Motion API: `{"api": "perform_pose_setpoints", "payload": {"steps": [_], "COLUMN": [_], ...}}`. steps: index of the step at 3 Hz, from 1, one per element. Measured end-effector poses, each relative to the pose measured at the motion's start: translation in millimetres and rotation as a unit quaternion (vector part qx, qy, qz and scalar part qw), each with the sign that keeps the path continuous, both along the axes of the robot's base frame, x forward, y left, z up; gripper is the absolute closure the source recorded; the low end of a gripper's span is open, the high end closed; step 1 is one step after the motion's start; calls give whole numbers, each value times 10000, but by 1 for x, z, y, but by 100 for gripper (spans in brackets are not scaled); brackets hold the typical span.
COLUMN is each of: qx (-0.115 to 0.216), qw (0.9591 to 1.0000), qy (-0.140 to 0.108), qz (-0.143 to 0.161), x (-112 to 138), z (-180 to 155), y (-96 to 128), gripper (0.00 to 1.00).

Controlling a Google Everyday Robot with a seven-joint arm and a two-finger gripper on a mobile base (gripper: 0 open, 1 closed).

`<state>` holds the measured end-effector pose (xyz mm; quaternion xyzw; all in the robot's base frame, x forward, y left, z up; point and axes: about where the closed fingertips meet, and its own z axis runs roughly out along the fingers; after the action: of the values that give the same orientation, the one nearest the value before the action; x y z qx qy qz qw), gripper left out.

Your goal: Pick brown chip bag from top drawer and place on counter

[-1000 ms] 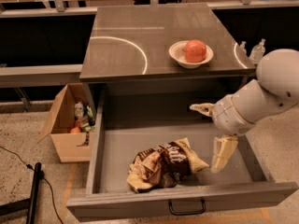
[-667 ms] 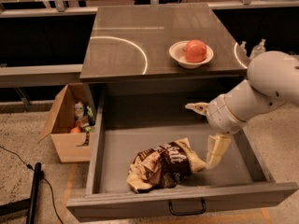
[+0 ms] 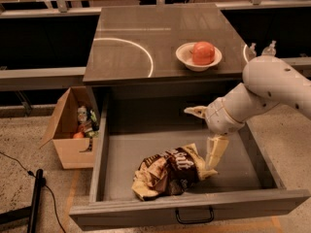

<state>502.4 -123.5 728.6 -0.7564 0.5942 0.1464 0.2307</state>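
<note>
The gripper (image 3: 199, 139) gapes wide and empty inside the top drawer (image 3: 146, 211). The brown chip bag (image 3: 167, 172) lies just left of its lower finger. A white bowl (image 3: 186, 58) sits beyond it on the counter (image 3: 146, 33).

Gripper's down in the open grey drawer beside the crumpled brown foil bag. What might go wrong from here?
1. The open gripper has one finger at the right corner of the crumpled brown chip bag; closing may pinch only a flap, which might slip.
2. The white bowl with a red fruit sits near the glossy dark counter's front edge; lifting out of the grey top drawer may bump it.
</note>
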Motion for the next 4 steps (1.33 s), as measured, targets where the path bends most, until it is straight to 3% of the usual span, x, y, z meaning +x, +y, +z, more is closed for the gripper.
{"api": "perform_pose_setpoints", "payload": {"steps": [3, 4], "qx": [176, 230], "qw": [9952, 9940], "qy": [950, 1067], "qz": [-133, -71], "x": [-9, -13], "z": [-52, -68], "y": [40, 57], "gripper": [0, 18]}}
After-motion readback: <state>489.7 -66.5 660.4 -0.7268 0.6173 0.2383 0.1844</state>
